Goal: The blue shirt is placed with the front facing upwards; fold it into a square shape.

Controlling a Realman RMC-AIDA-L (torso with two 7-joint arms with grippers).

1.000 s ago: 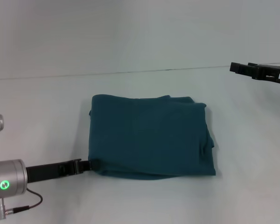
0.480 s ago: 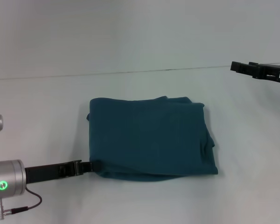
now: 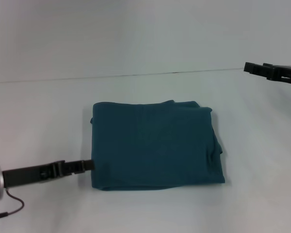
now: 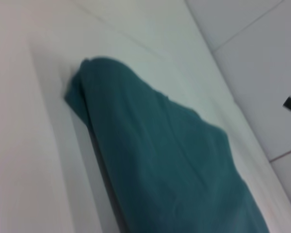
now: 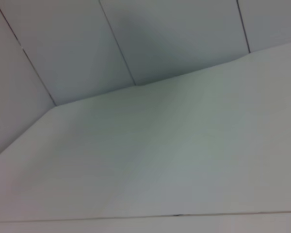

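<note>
Left jaws (image 3: 89,165) just above folded blue shirt's (image 3: 155,145) near-left edge, closure unclear; right jaws (image 3: 247,67) far off

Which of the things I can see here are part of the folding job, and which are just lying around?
Part of the job:
- the blue shirt, already folded into a rough square
- the left gripper, at the shirt's near left edge

Not part of it:
- the right gripper, held far off to the right
- the white table, which bears nothing else

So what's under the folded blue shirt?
Only the plain white table shows around the folded teal-blue cotton shirt. The inner layers and anything beneath are covered. The left gripper sits at its left edge; the right gripper is far off, raised.
</note>
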